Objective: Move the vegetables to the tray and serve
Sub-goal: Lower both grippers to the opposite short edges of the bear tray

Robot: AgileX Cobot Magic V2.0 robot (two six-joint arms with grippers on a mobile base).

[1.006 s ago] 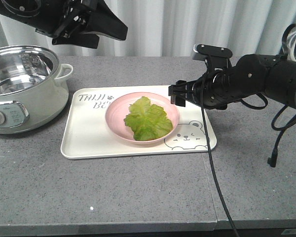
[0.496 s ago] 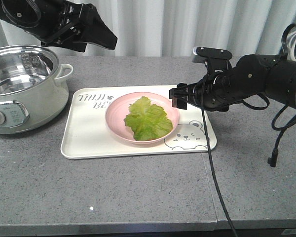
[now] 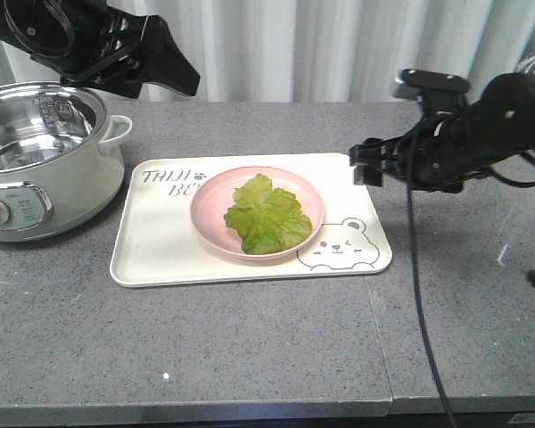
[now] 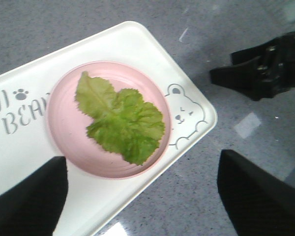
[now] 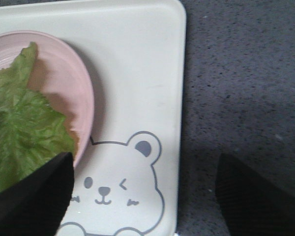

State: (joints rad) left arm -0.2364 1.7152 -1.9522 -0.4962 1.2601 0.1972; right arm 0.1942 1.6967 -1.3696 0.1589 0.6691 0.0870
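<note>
The vegetables (image 3: pixel 267 216), a flat bunch of crinkled green lettuce, lie in a round pink plate (image 3: pixel 209 223) that stands on the cream tray (image 3: pixel 152 241). Over the tray's right edge hovers my right gripper (image 3: pixel 361 165), open and empty. Its wrist view has the tray's bear face (image 5: pixel 123 191) between the two fingers (image 5: pixel 34 196), with the lettuce (image 5: pixel 19 128) at the left. My left gripper (image 3: pixel 174 76) hangs high at the back left, open and empty. From there its wrist camera looks down on the lettuce (image 4: pixel 119 120), plate (image 4: pixel 64 132) and tray (image 4: pixel 132 44).
A steel-lined electric pot (image 3: pixel 36 160) stands left of the tray, its handle close to the tray's corner. A black cable (image 3: pixel 419 294) hangs from the right arm across the grey table. A seam (image 3: pixel 379 339) runs through the tabletop. Curtains close the back.
My right gripper has drawn back to the right, from beside the plate's rim to the tray's right edge. The left arm has shifted slightly left. Lettuce, plate and tray stayed put.
</note>
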